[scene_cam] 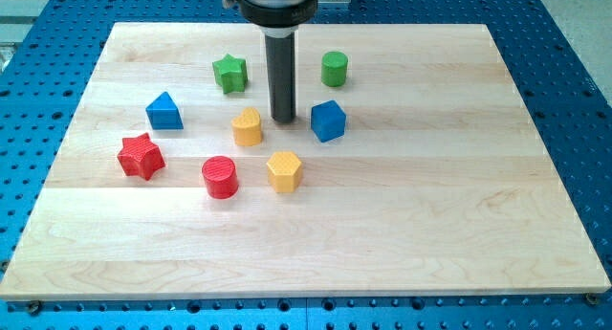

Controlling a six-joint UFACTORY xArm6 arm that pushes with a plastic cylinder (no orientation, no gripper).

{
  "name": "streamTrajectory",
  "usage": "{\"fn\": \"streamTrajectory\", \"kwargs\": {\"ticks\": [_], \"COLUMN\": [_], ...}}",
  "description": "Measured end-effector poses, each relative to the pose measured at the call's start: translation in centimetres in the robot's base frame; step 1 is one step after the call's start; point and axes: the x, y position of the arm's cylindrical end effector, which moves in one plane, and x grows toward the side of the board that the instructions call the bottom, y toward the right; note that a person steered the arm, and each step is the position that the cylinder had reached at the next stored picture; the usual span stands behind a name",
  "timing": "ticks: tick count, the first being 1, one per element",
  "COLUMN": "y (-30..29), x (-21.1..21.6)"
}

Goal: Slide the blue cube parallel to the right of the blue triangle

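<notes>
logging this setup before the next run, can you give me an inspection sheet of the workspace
surface: pale wooden board, flat, on a blue perforated metal table
job's things: blue plastic cube just to the view's right of my tip; blue plastic triangle towards the view's left
clutter: green star block, green cylinder, yellow rounded block, yellow hexagon block, red cylinder, red star block
pincer: none fitted; my tip sits between the yellow rounded block and the blue cube; contact cannot be told
cables: nothing seen
surroundings: pale grey surface seen beyond the blue table
</notes>
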Motion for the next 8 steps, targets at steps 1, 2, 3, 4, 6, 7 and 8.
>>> {"fn": "streamTrajectory", "kwargs": {"ticks": [1,2,3,4,6,7,8], "y": [3.2,6.0,6.0,7.9,1.9,-0.8,0.7], "x": [-1.5,-1.2,2.7,2.4,-2.4,2.4,5.6]}}
